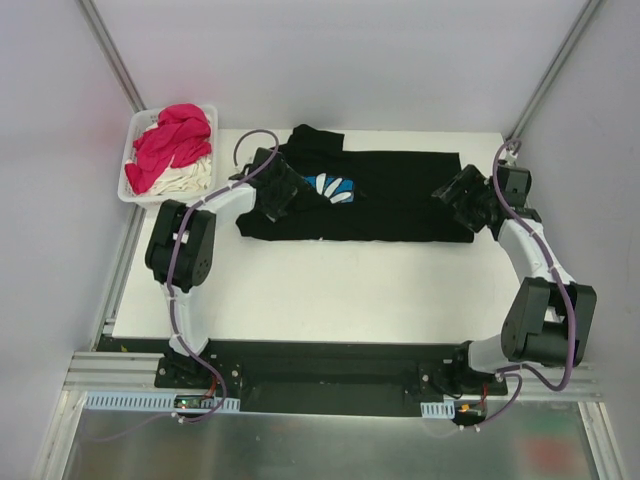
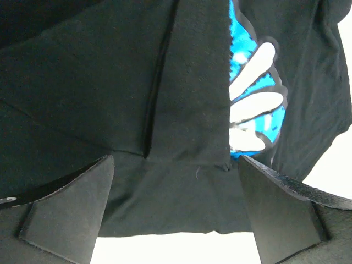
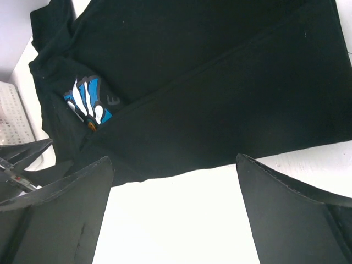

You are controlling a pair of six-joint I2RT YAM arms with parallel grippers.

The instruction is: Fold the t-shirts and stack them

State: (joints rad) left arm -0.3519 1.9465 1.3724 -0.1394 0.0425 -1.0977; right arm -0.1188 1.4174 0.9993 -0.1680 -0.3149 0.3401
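Now my left gripper [image 2: 176,165] and right gripper [image 3: 173,165] gape empty at opposite ends of the black t-shirt [image 1: 400,205]: beneath the left, just ahead of the right, long axis between them.

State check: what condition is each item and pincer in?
black t-shirt: folded into a long band, lying flat, print partly covered.
basket: upright, holding two shirts.
pink t-shirt: crumpled, on top.
cream t-shirt: crumpled, under the pink one.
left pincer: open, over the band's left end, empty.
right pincer: open, at the band's right end, empty.
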